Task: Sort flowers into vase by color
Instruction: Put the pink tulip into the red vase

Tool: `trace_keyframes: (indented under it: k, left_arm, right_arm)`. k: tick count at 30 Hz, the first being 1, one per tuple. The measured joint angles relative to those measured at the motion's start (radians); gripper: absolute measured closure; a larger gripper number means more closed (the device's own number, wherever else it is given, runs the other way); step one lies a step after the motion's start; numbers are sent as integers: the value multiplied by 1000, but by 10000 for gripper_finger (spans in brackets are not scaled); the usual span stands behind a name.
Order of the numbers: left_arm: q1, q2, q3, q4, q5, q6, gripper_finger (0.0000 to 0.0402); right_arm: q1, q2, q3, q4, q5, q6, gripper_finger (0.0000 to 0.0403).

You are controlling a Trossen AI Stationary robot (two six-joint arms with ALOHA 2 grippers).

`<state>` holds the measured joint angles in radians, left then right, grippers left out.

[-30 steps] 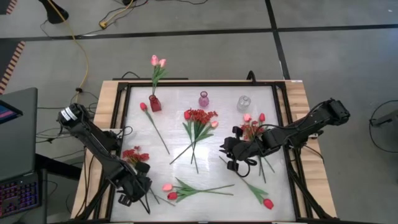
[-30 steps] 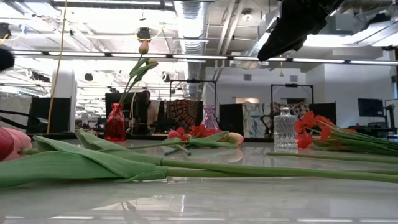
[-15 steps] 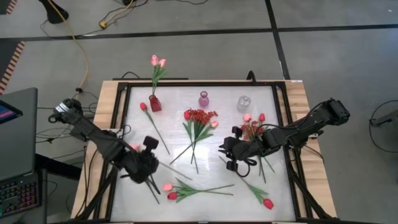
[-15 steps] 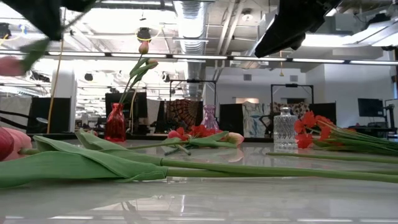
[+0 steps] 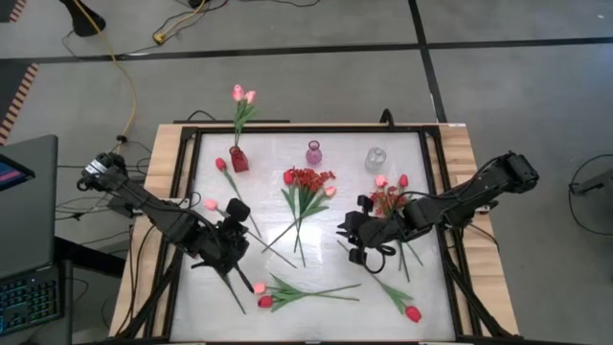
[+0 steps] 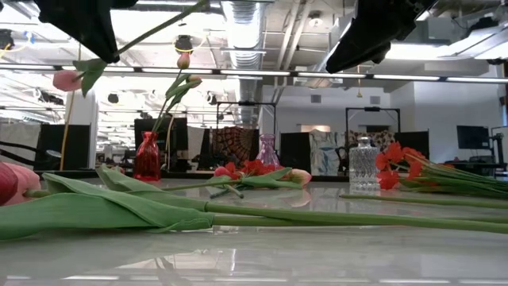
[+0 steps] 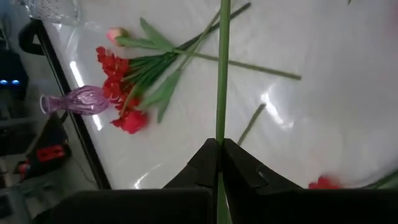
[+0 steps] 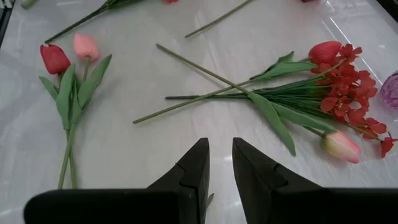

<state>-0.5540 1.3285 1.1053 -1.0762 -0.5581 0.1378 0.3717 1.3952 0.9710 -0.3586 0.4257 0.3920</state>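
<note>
Left gripper [image 5: 233,235] is clenching a pink tulip [image 5: 210,204] by its stem above the table's eight o'clock; the long stem is risking swinging wide of the red vase [image 5: 238,159] at eleven. Right gripper [image 5: 356,233], fingers parted and empty, is hovering at three.

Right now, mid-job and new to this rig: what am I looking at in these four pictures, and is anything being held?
Two dark robot arms work over a white table. One picture looks straight down, one sits at tabletop level, and one rides on each wrist. The left gripper is shut on a pink tulip, lifted above the table by its stem. The right gripper hovers with a gap between its fingers, holding nothing. A red vase holds pink tulips; the purple vase and clear vase stand empty. Other flowers lie loose.
</note>
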Motion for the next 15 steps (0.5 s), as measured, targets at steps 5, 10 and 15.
trace_keyframes:
  k: [5, 10, 15]
  left_arm:
    - [19, 0, 0, -18, -41, 70, 401]
    - [61, 0, 0, 1, -60, 188, 401]
    - [89, 0, 0, 49, -61, 188, 401]
  right_arm:
    - [0, 0, 0, 0, 0, 0, 306]
    - [1, 0, 0, 0, 0, -1, 306]
    - [-4, 0, 0, 0, 1, -26, 306]
